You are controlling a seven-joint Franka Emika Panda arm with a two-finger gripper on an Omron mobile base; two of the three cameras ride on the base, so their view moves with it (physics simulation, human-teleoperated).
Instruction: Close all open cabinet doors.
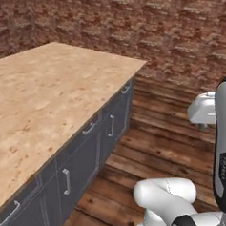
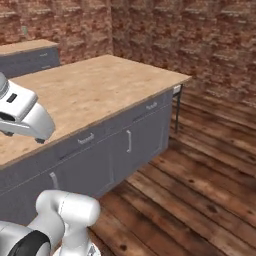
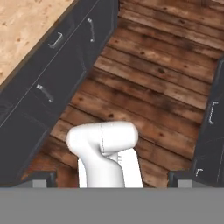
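The cabinet doors of the task are out of view. My gripper (image 3: 110,178) hangs over the wooden floor and looks down at it. Its two dark fingertips (image 3: 38,178) stand far apart at the bottom of the hand view, open, with nothing between them. The white hand (image 1: 202,108) shows at the right edge of the left base view, above the floor beside the counter. In the right base view the hand (image 2: 21,116) sits at the left edge, in front of the counter top.
A long counter with a light wood top (image 1: 44,96) runs along the left, with grey under-counter doors and drawers (image 1: 86,151) below it. A second dark low cabinet (image 3: 212,114) stands opposite. Plank floor (image 2: 200,170) lies between them, and brick walls (image 1: 178,33) stand behind.
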